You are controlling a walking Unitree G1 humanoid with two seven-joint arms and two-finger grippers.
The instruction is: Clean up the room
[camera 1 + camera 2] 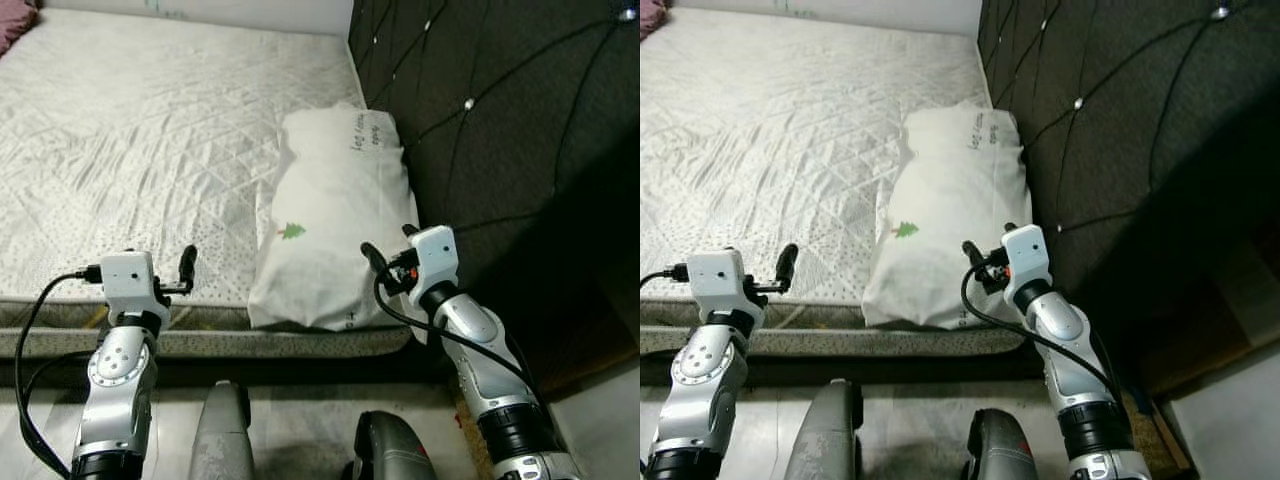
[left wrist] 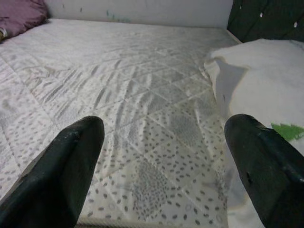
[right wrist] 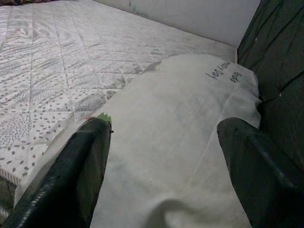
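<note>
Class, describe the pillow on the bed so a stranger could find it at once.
Start at the dark padded headboard. On the mattress right beside it lies the white pillow. It alone carries a small green tree and handwriting.

One white pillow [image 1: 335, 215] lies on one bed [image 1: 140, 140], beside one dark tufted headboard [image 1: 500, 110]. One purple cushion [image 2: 21, 16] sits at the far corner.

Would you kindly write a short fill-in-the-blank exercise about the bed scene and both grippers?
1. The white pillow lies against the dark tufted ____.
2. The small picture printed on the pillow is a green ____.
3. The right gripper hangs at the near end of the ____, fingers open.
4. The left gripper, also open, is over the quilted ____.

Missing words: headboard; tree; pillow; mattress
</note>
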